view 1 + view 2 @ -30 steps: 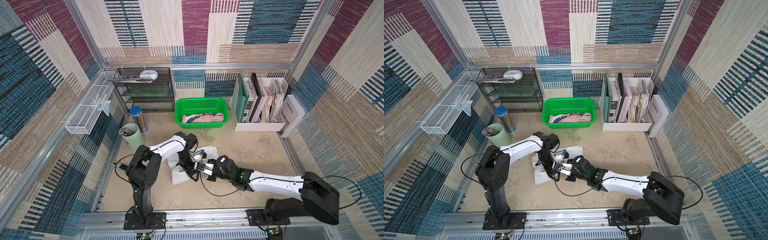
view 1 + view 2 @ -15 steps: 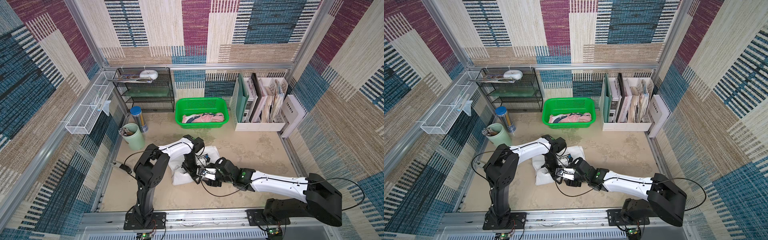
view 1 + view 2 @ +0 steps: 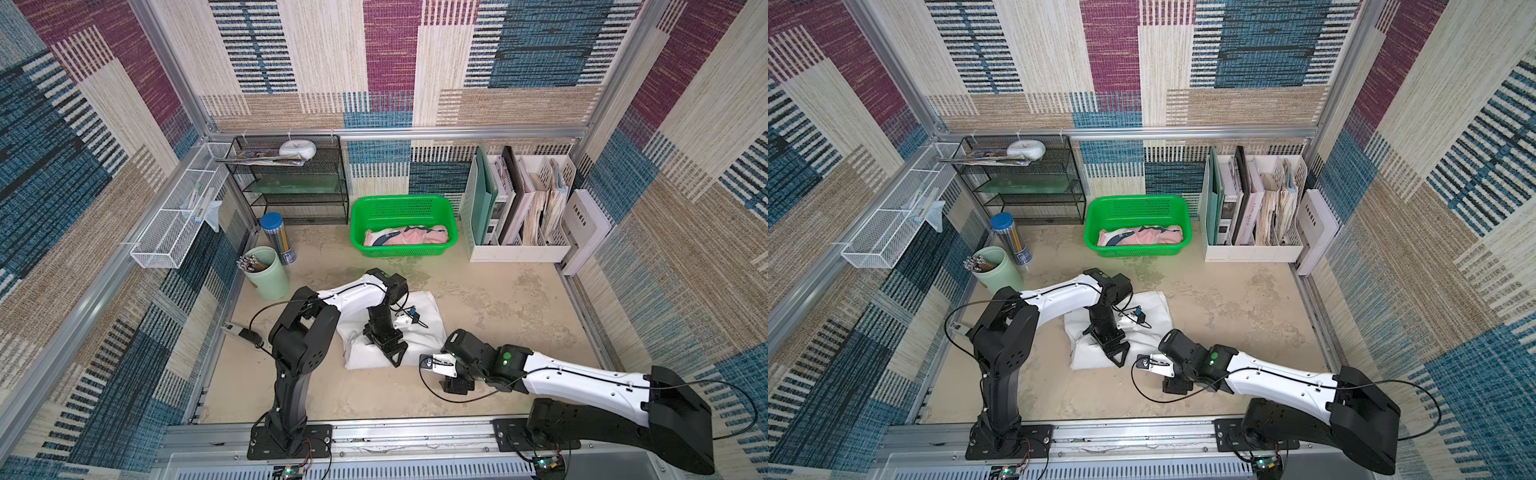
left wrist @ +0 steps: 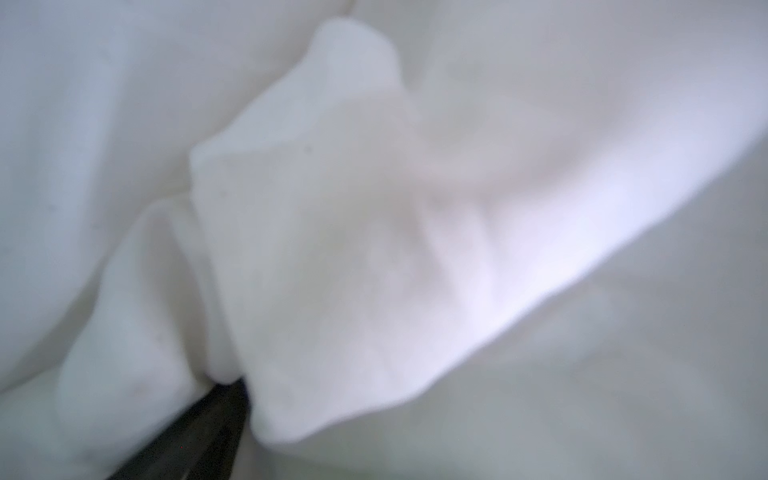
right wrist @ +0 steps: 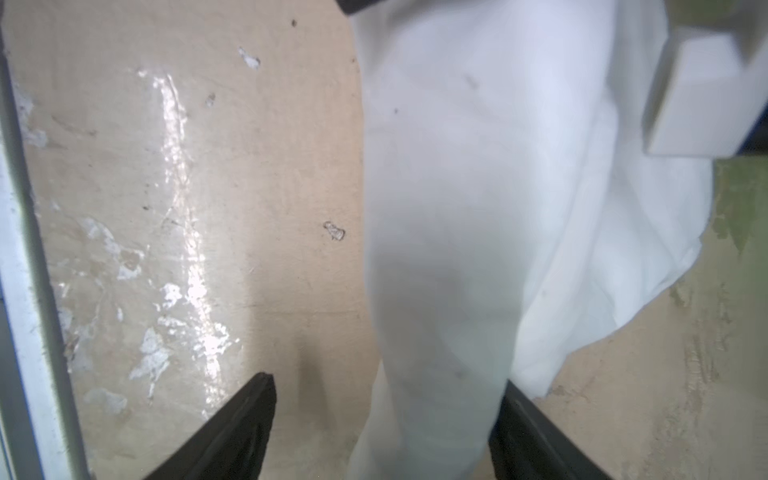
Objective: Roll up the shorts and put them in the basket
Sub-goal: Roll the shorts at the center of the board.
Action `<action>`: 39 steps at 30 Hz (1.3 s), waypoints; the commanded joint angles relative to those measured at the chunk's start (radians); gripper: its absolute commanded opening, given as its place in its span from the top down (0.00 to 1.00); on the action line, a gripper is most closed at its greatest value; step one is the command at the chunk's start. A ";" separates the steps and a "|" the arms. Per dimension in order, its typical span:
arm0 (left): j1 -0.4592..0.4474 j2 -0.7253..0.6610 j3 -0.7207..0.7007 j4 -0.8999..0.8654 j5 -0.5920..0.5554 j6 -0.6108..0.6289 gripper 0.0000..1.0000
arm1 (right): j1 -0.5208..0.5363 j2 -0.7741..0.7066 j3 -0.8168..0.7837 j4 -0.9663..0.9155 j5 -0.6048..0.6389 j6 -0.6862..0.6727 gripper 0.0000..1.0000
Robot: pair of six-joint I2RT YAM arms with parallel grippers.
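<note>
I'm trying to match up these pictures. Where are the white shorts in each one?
A top view: white shorts mid-table.
A top view: same mid-table spot.
Left wrist: blurry white folds fill the picture.
Right wrist: white cloth beside bare tan table.
Shared landmark: left pincer on the shorts; its dark finger shows in left wrist view, unclear in right wrist.

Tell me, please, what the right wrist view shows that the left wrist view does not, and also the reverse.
Only the right wrist view: the bare beige table, a pale rail beside it, the border of the white shorts, both dark fingers of the right gripper standing apart, and a white block.
Only the left wrist view: a raised fold of that cloth, very near and blurred, filling the picture, with one dark finger.
Both: the white shorts and a dark gripper finger.
</note>
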 commanded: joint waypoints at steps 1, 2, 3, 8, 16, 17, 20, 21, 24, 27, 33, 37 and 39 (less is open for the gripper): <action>-0.003 0.018 -0.009 0.134 0.001 0.016 0.05 | 0.003 0.033 0.019 -0.026 0.026 0.008 0.17; -0.003 0.017 -0.009 0.133 0.002 0.017 0.05 | 0.002 0.038 0.025 -0.014 0.030 0.007 0.18; -0.003 0.017 -0.010 0.134 0.002 0.016 0.05 | 0.002 0.036 0.029 -0.003 0.033 0.003 0.18; -0.003 0.020 -0.016 0.134 0.009 0.020 0.05 | 0.003 -0.042 0.025 0.089 0.041 -0.012 0.17; -0.003 0.005 -0.010 0.134 0.019 0.019 0.06 | 0.006 0.012 0.022 0.097 -0.002 -0.018 0.22; -0.004 0.002 -0.009 0.134 0.017 0.019 0.06 | 0.005 0.033 0.024 0.095 -0.006 -0.014 0.22; -0.004 -0.008 -0.008 0.134 0.024 0.019 0.05 | 0.004 0.084 0.025 0.111 -0.005 -0.012 0.27; -0.004 -0.013 -0.007 0.133 0.030 0.018 0.05 | 0.005 0.092 0.023 0.127 -0.005 -0.013 0.29; -0.004 -0.030 -0.008 0.133 0.038 0.018 0.05 | 0.005 0.101 0.018 0.163 -0.001 -0.016 0.62; -0.004 -0.055 -0.010 0.134 0.039 0.018 0.03 | 0.003 0.120 0.035 0.126 0.008 -0.012 0.96; -0.003 -0.154 -0.033 0.168 0.019 0.009 0.00 | -0.019 0.115 0.043 0.053 -0.049 0.004 1.00; 0.003 -0.245 -0.065 0.194 -0.009 -0.002 0.00 | -0.045 0.115 0.053 0.020 -0.081 0.008 1.00; 0.013 -0.298 -0.090 0.205 -0.030 -0.010 0.00 | -0.063 0.112 0.059 0.011 -0.109 0.012 1.00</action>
